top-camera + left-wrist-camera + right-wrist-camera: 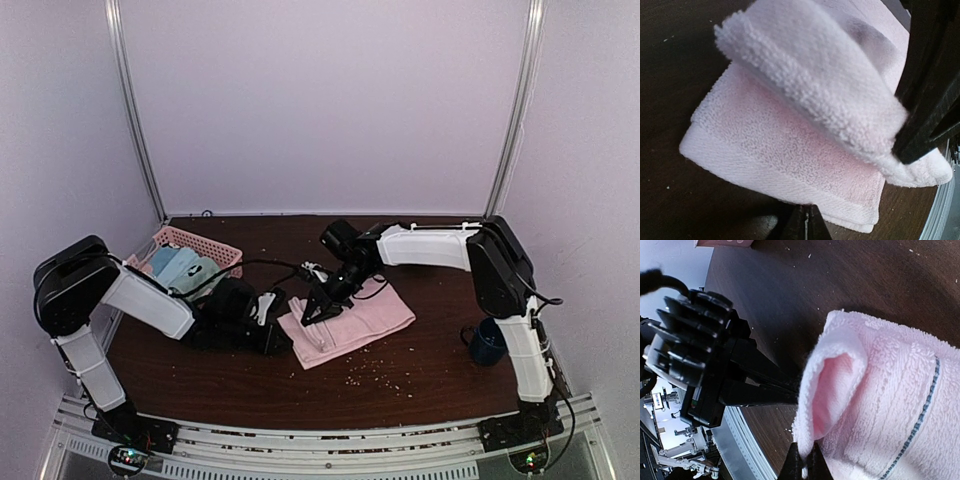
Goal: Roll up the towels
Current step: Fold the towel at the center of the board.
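The pale pink towel (352,325) lies on the dark wooden table, its left end lifted and curled over. My right gripper (318,312) is shut on that lifted end; in the right wrist view its fingertips (805,466) pinch the curled edge of the pink towel (880,405). My left gripper (282,335) sits low at the towel's left edge. In the left wrist view its fingers (807,226) are shut with their tips at the hem of the pink towel (790,150). A sage green cloth (197,272) lies in the pink basket (222,252).
The pink basket at the back left also holds blue-grey cloths (164,262). A dark blue mug (488,342) stands at the right beside the right arm. Crumbs are scattered in front of the towel. A metal rail runs along the near edge.
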### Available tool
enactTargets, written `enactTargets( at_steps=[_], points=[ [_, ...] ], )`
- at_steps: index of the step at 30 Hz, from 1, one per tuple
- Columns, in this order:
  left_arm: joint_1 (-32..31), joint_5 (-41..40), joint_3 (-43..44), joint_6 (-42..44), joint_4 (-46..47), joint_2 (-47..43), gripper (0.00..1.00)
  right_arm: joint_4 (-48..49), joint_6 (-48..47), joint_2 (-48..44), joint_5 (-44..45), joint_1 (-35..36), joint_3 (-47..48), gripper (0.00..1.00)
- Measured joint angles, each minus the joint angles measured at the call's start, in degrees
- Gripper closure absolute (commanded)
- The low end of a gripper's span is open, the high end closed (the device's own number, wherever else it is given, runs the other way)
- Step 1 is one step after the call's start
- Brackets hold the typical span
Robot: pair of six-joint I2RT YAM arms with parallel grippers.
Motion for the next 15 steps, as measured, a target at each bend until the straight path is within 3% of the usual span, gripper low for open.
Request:
enactTargets(
  at_steps=[7, 12, 15],
  points=[
    [0.0, 0.0, -0.4, -0.1, 0.2, -0.3, 0.94, 0.1, 0.4, 1.4, 0.0, 0.9, 0.0, 1.0],
    [0.0, 0.0, -0.8, -0.1, 0.3, -0.6, 0.94, 0.3, 0.6, 1.4, -0.1, 1.1, 0.0, 0.78],
    [0.0, -0.2, -1.5, -0.3, 0.3, -1.2, 0.94, 0.8, 0.9, 1.5, -0.4, 1.2, 0.0, 0.73]
  ],
)
